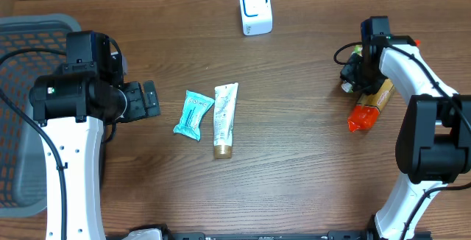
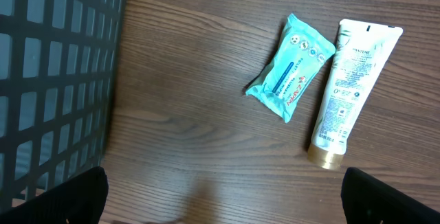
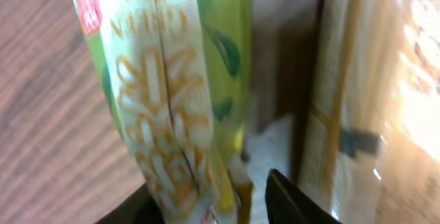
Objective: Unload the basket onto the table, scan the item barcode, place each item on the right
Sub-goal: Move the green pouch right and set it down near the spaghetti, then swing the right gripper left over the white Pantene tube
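Put-down step, I judge: green packet [image 3: 172,100] between right gripper's [image 3: 216,203] jaws, grip unconfirmed; left gripper [image 2: 227,196] spread; next, release it.

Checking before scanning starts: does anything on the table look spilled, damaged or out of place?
Nothing stands out. The teal packet and white tube lie flat and intact, side by side; the white device sits alone behind them. No spills on the table.
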Robot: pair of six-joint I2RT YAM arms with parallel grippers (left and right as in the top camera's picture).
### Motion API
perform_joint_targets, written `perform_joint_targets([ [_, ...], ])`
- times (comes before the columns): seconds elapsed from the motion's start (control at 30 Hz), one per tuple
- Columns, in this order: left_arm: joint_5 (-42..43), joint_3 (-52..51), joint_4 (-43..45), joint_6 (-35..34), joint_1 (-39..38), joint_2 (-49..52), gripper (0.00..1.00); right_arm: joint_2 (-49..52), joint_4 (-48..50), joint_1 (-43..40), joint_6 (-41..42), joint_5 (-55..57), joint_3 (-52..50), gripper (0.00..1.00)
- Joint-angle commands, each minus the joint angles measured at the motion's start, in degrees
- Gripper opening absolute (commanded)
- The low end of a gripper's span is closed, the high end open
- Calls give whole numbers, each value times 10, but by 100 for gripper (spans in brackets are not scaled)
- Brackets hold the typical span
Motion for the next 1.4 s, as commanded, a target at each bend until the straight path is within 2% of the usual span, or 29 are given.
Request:
perform_joint_targets([
  [0.0,-3,7,-2,13,3,1,99,-49,-22,5,-37,-12,56,48],
  [0.13,-3,7,-2,13,3,1,100,-90,-67,39,-56,-16,117,59],
  [0.3,-3,7,-2,13,3,1,99,-106,-47,104,-56,-104,131,73],
  [0.57,-3,7,-2,13,3,1,99,-59,8,246,-51,-185,104,78],
  [0.77,-3,7,-2,13,3,1,99,6,18,327,-12,-203,104,84],
  [0.93,-3,7,-2,13,3,1,100,39,18,349,2,-251,104,85],
  [1.17,-3,7,-2,13,3,1,100,64,45,358,11,-250,99,85],
  [1.37,-3,7,-2,13,3,1,100,68,137,357,8,-184,99,73],
])
